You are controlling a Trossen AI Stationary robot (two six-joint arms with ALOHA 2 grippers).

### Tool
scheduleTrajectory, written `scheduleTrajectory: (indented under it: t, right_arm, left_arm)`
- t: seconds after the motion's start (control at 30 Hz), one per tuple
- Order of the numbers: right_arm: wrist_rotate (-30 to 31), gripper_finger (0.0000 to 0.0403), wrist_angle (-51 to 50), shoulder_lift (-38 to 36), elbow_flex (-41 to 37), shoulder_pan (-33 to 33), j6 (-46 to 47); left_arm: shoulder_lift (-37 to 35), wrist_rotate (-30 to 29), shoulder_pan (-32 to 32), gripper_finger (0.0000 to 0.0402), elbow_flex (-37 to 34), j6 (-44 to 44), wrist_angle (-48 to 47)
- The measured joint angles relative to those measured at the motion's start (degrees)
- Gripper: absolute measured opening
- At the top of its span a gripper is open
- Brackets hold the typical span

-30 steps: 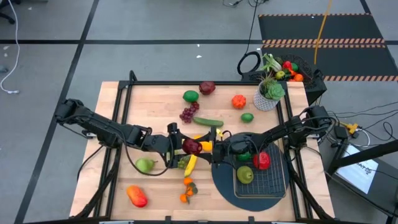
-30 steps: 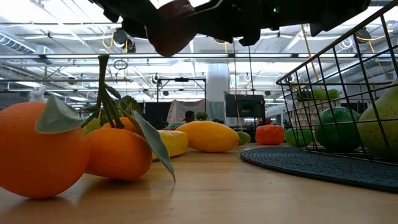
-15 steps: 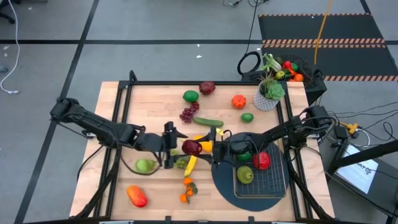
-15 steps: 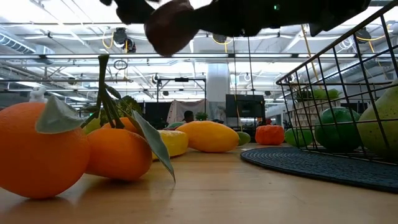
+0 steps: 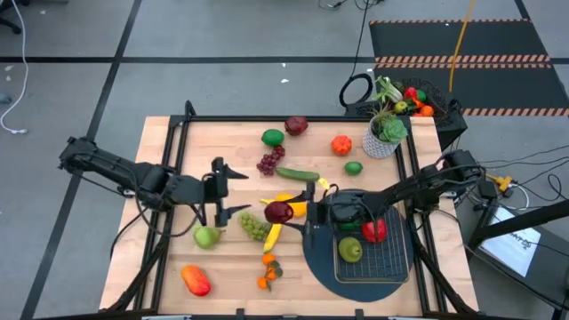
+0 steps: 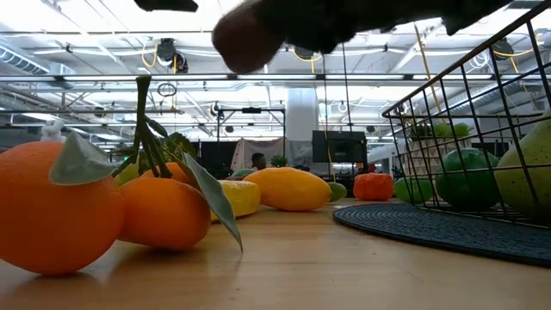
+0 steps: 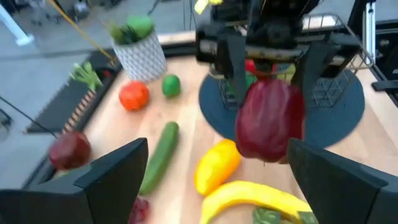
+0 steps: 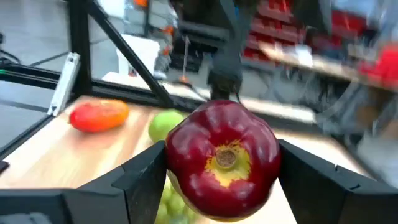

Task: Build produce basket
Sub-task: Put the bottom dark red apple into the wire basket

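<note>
A dark red apple [image 5: 278, 212] hangs over the middle of the table with my right gripper [image 5: 293, 212] shut on it. In the left wrist view the apple [image 7: 268, 121] shows between those fingers. My left gripper [image 5: 229, 190] stands open to the apple's left, apart from it, with nothing between its fingers [image 7: 109, 180]. The wire basket [image 5: 384, 258] rests on a dark round mat [image 5: 320, 262] at the near right. It holds a green pear [image 5: 349, 250], a red fruit [image 5: 374, 230] and a green fruit [image 5: 343, 219]. My right gripper pinches the apple between its two fingers, one on each side [image 8: 177, 163]. The fingers [image 8: 140, 180] come level from the table's right side. The apple's hollow end with the yellow patch [image 8: 225, 157] faces back toward the wrist. It is lifted clear of the table.
Loose produce lies about: a green pear [image 5: 207, 236], green grapes [image 5: 254, 226], a banana [image 5: 273, 235], a cucumber [image 5: 297, 174], purple grapes [image 5: 269, 163], oranges [image 5: 267, 272] and a red-orange fruit [image 5: 196, 280]. A potted plant [image 5: 384, 133] stands at the far right.
My left gripper has drawn back from the apple toward the table's left edge and risen, its fingers open. My right gripper has stayed in place with the apple and rolled a little about its own axis, turning the apple with it.
</note>
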Motion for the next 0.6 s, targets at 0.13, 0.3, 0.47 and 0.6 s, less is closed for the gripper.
scheduleTrajectory:
  t: [0.13, 0.3, 0.47, 0.6]
  right_arm:
    - [1.64, 0.0268, -6.44, -3.36, 0.00, 1.98, 9.58]
    - [3.19, 0.0268, -14.60, -9.21, 0.00, 5.20, 20.08]
    - [3.07, 0.0268, -25.97, -17.08, 0.00, 7.89, 30.98]
    - [2.74, 0.0267, -37.78, -24.92, 0.02, 9.61, 38.91]
  left_arm:
    - [-2.67, -0.13, 0.98, 0.0383, 0.00, 4.06, -0.03]
    - [-4.54, -0.19, 2.46, 0.0383, 0.00, 6.60, -0.14]
    - [-4.60, -0.12, 2.72, 0.0383, 0.00, 4.85, -2.24]
    - [-3.44, -0.08, 2.72, 0.0383, -0.02, 4.16, -3.29]
